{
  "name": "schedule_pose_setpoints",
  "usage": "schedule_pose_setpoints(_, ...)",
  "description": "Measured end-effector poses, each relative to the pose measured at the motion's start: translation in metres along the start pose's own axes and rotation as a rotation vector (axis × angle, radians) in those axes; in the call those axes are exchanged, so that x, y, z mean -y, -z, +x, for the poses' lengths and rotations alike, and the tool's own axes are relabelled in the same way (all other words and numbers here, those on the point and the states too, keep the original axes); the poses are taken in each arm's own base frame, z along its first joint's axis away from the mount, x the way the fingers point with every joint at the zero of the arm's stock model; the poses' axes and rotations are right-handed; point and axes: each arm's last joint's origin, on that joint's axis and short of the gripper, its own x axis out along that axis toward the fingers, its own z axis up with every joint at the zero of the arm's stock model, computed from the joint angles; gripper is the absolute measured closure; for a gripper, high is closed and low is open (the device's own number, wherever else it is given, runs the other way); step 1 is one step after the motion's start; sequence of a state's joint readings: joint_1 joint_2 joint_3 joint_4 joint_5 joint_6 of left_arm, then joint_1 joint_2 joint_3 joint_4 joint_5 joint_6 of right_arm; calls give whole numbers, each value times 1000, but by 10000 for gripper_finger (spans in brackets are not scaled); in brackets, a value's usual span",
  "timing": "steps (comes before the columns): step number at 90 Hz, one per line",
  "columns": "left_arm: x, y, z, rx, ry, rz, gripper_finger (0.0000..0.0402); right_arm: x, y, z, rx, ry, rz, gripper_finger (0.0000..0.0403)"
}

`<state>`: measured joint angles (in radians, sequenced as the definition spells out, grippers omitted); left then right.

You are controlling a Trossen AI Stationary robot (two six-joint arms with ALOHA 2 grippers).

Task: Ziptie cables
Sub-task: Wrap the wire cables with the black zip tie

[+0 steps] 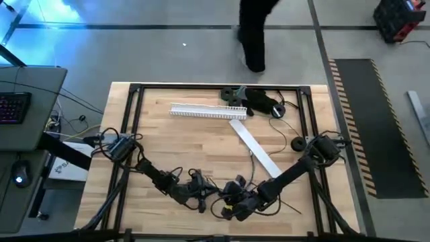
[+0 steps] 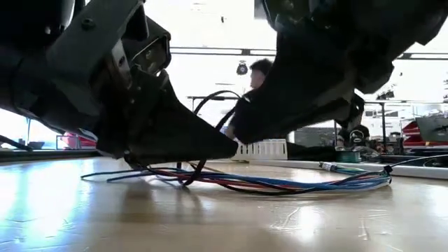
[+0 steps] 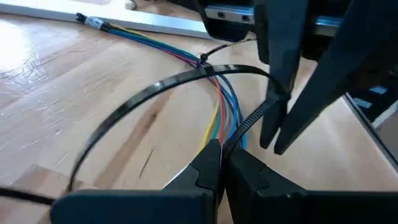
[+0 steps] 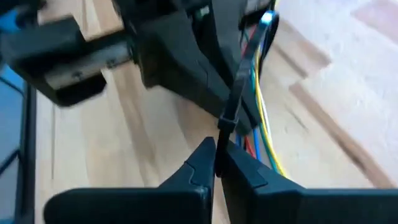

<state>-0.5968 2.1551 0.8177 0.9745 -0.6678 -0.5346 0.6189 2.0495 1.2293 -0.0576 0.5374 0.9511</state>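
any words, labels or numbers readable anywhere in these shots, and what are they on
None can be read.
White sheet by the table's left edge: dark marks, too small to read.
Keyboard on the side desk: keys glow, no characters legible.
Zip tie, cables, left gripper and right gripper: no markings visible.

Both pincers — left (image 1: 201,190), right (image 1: 232,204) — meet over the cables (image 2: 280,183) at the table's (image 1: 201,144) near edge.
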Motion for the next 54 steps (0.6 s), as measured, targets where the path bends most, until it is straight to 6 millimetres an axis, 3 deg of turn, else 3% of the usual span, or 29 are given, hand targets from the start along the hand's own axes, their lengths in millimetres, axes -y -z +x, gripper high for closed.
schedule_pose_setpoints(13,-1,1,0,-7,-10,22,402,-1,3,-1,-48,-28,-13,361)
schedule_pose_setpoints(40,-3,5,-1,-28,-48,46,402,0,6,-5,-17,29,12,209)
schedule_pose_setpoints(54,0,6,-4,-17,-61,52,402,9,10,-8,27,155,68,188)
